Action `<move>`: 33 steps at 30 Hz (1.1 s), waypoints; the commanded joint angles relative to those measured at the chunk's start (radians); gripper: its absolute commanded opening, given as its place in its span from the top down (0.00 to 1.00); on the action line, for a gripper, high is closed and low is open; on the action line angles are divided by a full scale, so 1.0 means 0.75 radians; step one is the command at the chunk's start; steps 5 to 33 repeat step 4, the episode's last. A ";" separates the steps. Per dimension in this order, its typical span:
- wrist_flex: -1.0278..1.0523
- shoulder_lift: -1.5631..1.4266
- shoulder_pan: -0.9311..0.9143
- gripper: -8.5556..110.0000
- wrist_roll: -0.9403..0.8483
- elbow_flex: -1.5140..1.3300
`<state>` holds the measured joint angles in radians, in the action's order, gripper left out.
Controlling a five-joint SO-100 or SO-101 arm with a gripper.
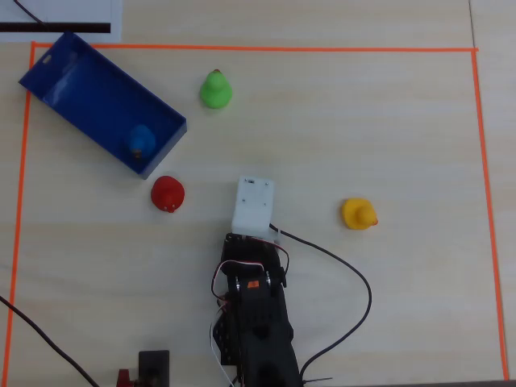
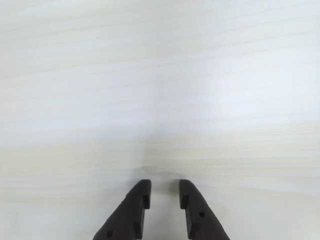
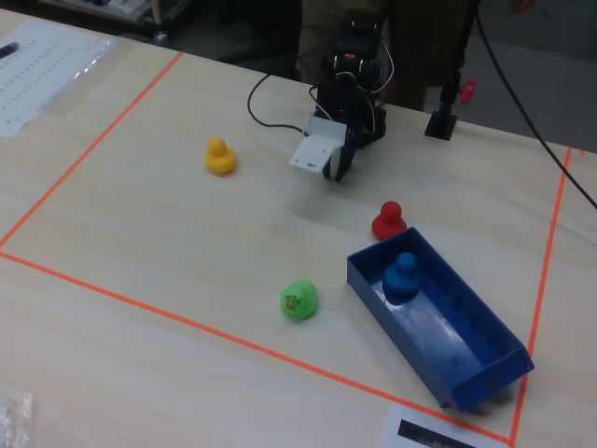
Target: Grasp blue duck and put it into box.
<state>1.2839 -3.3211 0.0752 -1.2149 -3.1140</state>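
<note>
The blue duck [image 1: 141, 139] sits upright inside the dark blue box [image 1: 85, 87], at the box's end nearest the arm. The fixed view shows the same: the duck [image 3: 402, 275] at the near end of the box [image 3: 462, 347]. My gripper [image 2: 165, 186] hangs over bare table close to the arm's base, its two dark fingers [image 2: 138, 200] a small gap apart with nothing between them. In the overhead view the white wrist housing [image 1: 253, 205] hides the fingers. In the fixed view the gripper [image 3: 338, 173] points down, well away from the box.
A red duck [image 1: 168, 193] stands just outside the box's near corner. A green duck [image 1: 216, 89] and a yellow duck [image 1: 357, 214] lie on the table. Orange tape [image 1: 258, 49] borders the work area. A black cable [image 1: 355, 282] loops beside the arm.
</note>
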 commanded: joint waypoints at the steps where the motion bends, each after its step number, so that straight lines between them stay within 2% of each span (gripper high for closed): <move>1: 0.025 0.014 -0.010 0.89 0.008 0.004; 33: 0.025 0.014 -0.010 0.89 0.008 0.004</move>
